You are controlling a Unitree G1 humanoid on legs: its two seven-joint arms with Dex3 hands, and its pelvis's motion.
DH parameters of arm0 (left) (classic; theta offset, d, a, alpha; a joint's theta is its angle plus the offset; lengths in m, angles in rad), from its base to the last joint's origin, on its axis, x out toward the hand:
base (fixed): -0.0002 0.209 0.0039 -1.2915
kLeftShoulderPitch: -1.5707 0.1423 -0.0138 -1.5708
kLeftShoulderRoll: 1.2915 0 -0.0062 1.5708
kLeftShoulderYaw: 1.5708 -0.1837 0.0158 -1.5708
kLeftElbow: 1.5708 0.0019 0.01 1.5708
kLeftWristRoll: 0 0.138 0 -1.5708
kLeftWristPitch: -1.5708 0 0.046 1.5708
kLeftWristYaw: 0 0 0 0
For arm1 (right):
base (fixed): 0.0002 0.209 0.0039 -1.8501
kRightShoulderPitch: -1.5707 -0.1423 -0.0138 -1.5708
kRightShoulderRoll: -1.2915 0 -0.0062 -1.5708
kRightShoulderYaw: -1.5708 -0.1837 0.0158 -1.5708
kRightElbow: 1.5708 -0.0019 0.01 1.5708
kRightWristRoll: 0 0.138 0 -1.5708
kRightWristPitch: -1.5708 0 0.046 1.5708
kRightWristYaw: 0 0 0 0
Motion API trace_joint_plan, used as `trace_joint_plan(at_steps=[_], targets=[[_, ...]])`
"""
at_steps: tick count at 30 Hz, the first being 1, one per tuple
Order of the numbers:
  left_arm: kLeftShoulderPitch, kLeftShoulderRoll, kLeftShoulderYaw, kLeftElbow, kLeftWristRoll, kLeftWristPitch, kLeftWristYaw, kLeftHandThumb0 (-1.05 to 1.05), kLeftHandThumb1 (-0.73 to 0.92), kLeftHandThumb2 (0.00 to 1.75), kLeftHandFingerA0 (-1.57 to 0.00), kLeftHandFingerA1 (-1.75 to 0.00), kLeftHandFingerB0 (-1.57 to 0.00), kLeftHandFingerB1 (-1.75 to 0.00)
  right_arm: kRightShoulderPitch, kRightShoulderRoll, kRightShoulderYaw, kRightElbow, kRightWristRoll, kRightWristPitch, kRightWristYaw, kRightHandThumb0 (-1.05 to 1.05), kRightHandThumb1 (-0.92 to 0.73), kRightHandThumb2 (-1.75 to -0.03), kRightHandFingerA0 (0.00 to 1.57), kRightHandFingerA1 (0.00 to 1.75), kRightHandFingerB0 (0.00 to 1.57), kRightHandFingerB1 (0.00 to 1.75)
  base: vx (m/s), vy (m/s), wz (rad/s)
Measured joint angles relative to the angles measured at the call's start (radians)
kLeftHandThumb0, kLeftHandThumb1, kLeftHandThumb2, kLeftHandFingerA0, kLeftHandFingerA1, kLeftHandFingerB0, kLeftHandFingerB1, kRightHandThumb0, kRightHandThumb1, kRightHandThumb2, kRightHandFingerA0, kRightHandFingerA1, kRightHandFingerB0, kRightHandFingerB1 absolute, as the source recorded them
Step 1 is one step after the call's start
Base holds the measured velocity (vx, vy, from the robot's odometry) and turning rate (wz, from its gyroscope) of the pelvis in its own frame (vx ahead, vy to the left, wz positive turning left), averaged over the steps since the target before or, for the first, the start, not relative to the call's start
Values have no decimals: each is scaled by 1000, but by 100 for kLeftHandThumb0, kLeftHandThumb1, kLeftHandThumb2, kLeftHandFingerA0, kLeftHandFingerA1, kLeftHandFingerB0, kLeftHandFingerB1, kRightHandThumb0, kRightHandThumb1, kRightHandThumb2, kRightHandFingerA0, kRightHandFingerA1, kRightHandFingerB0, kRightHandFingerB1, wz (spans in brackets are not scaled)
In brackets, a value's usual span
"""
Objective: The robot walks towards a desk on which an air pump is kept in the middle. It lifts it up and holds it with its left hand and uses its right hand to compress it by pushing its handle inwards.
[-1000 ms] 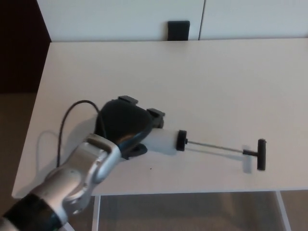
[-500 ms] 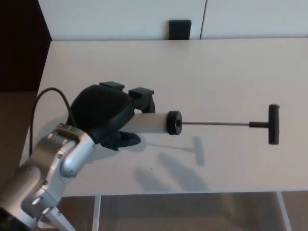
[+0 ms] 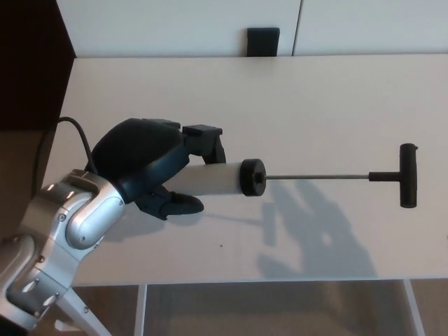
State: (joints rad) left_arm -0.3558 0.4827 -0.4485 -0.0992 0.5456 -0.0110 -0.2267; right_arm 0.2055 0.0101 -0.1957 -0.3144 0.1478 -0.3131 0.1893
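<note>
Head view looking down at a white desk (image 3: pixel 315 91). So the left hand (image 3: pixel 150 164) is wrapped around the air pump (image 3: pixel 217 178), fingers (image 3: pixel 203 143) curled over the top of the white barrel and the thumb (image 3: pixel 171 204) tucked underneath, a solid grasp. Pump is held roughly level above the desk, pointing toward the right side of the picture. You can tell it's off the surface because its shadow sits lower down on the tabletop, apart from it. Black cap at the barrel's end, then a thin metal rod (image 3: pixel 315 177) sticking way out, ending in a black T-handle (image 3: pixel 408 175). Silver forearm (image 3: pixel 63 238) comes in from the bottom left with a black cable (image 3: pixel 73 129) looping behind it. Right hand isn't anywhere in the shot. Small dark block (image 3: pixel 262 42) sits at the desk's far edge against the wall.
</note>
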Motion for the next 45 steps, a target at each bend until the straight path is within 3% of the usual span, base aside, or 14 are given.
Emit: trace_joint_plan(at_steps=[7,9,10,11,12,14,36,37,38,39,41,43,44,45], targets=[[2,0,12,-3,-20,-9,-34,-8,88,60,-60,-168,-55,-127,-50,6,36,68,12,83,-4,-83,-79,-118,0,21,0,17,0,0,0],[4,0,14,-4,-22,-12,-42,-8,89,60,-60,-167,-55,-128,-67,10,45,80,18,108,-6,-90,-76,-103,0,12,0,8,0,0,0],[7,0,16,-5,-23,-13,-48,-9,88,51,-69,-170,-52,-132,-80,14,50,88,22,127,-7,-83,-92,-73,0,11,0,9,0,0,0],[9,0,16,-6,-24,-15,-52,-9,88,51,-69,-170,-52,-132,-91,17,55,95,27,143,-8,-83,-92,-73,0,11,0,9,0,0,0],[9,0,16,-6,-24,-15,-52,-3,88,52,-64,-171,-48,-134,-91,17,55,95,27,143,-8,-88,-75,-102,0,15,0,10,0,0,0],[14,0,19,-7,-27,-17,-62,-4,87,49,-61,-172,-44,-136,-118,22,59,114,44,182,-9,-84,-76,-117,0,21,0,16,0,0,0],[44,39,40,-19,-29,-49,-113,-9,86,57,-59,-167,-52,-127,-193,7,25,92,189,399,-7,-81,-79,-118,0,24,0,18,0,0,0],[45,39,42,-19,-28,-50,-114,-7,89,57,-66,-166,-49,-129,-191,5,24,91,192,402,-6,-81,-92,-75,0,19,0,14,0,0,0],[46,40,43,-19,-27,-52,-115,-7,89,57,-66,-166,-49,-129,-188,3,23,90,195,405,-5,-81,-92,-75,0,19,0,14,0,0,0],[47,42,44,-19,-25,-53,-117,-9,87,52,-68,-169,-49,-129,-184,-1,23,89,199,410,-4,-87,-77,-104,0,18,0,12,0,0,0],[49,45,48,-18,-23,-55,-120,-8,86,60,-57,-166,-54,-122,-180,-5,22,89,203,416,-3,-82,-79,-117,0,22,0,17,0,0,0],[52,51,55,-13,-22,-59,-121,-8,86,60,-57,-166,-54,-122,-179,-10,21,89,208,421,-1,-82,-79,-117,0,22,0,17,0,0,0],[53,61,64,-4,-21,-64,-123,-7,86,58,-58,-166,-55,-121,-179,-16,15,89,214,424,2,-88,-74,-100,0,17,0,14,0,0,0],[53,61,64,-4,-21,-64,-123,-7,86,58,-58,-166,-55,-121,-179,-16,15,89,214,424,2,-88,-74,-100,0,17,0,14,0,0,0]])
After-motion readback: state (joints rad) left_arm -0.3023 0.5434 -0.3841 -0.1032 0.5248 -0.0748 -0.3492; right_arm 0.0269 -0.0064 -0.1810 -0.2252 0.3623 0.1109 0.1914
